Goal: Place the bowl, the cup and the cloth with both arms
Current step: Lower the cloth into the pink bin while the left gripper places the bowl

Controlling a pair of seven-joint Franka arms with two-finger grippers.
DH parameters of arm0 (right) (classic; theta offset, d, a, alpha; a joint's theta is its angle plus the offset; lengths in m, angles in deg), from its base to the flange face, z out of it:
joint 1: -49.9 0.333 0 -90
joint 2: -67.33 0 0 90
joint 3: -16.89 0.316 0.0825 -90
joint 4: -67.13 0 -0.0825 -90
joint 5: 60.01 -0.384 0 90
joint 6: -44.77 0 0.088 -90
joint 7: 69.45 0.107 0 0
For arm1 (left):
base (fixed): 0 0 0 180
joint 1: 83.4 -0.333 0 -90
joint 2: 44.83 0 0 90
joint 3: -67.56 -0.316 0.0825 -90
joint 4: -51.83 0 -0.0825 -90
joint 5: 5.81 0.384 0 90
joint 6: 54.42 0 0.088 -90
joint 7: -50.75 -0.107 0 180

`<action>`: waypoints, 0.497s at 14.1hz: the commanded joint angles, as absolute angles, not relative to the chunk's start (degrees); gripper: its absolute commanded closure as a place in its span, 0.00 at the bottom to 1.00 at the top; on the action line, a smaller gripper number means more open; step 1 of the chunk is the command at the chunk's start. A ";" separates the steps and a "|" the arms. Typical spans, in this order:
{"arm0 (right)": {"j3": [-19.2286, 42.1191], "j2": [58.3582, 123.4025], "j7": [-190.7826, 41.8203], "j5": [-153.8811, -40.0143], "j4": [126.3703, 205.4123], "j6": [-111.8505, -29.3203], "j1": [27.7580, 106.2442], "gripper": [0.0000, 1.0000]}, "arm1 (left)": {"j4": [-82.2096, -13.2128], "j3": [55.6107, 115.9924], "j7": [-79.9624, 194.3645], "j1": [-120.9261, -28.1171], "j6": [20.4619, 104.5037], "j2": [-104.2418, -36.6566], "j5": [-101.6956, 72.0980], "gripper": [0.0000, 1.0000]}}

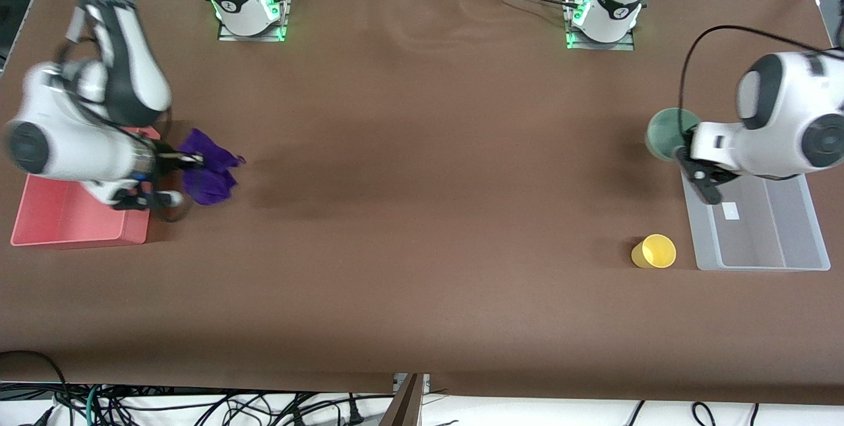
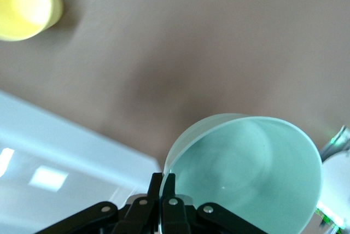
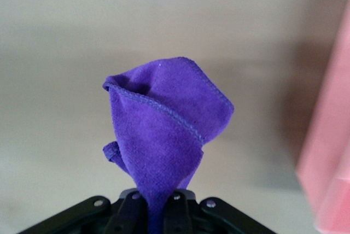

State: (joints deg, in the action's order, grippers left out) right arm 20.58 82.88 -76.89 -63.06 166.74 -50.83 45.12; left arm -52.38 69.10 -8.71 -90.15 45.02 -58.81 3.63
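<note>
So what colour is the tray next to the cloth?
Pink-red; the tray beside the cloth shows best in the front view.

cloth (image 1: 210, 172) hangs pinched in the right gripper (image 1: 191, 161) at mid-left of the front frame, up over the table (image 1: 422, 182) just beside the tray (image 1: 66, 218) at the right arm's end. bowl (image 1: 666, 134) is held by its rim in the left gripper (image 1: 682, 152) at the frame's right, over the table just beside the bin's (image 1: 765, 228) upper corner at the left arm's end. cup (image 1: 654, 251) lies on the table in the lower right, just beside the bin and nearer the front camera than the bowl's spot.
</note>
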 commanded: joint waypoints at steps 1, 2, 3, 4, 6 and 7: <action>15.68 82.89 -86.03 -60.30 159.09 -39.99 44.45 1.00 | -45.65 68.80 -14.46 -95.15 44.45 -65.03 9.81 1.00; 13.66 82.36 -89.89 -56.54 157.59 -37.69 44.37 1.00 | -45.47 68.79 -15.51 -97.52 47.68 -66.35 10.88 1.00; 11.64 82.10 -94.54 -53.37 156.88 -37.15 44.37 1.00 | -45.47 68.79 -17.69 -100.24 51.37 -67.67 10.98 1.00; 9.36 82.09 -99.02 -51.94 156.87 -37.49 44.37 1.00 | -45.38 68.79 -19.98 -102.71 55.32 -69.16 11.07 1.00; 5.57 83.14 -103.45 -51.23 157.92 -40.81 43.23 1.00 | -45.47 68.79 -22.37 -105.44 63.49 -73.28 10.98 1.00; 5.12 83.24 -105.12 -51.22 159.49 -43.01 42.01 1.00 | -45.47 68.79 -22.37 -106.24 67.53 -75.04 10.98 1.00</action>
State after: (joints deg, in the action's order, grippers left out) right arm 6.35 82.19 -101.29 -52.25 158.12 -40.19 43.45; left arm -47.92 68.27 -20.75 -105.07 62.96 -70.77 10.01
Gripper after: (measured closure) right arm 0.907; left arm 0.974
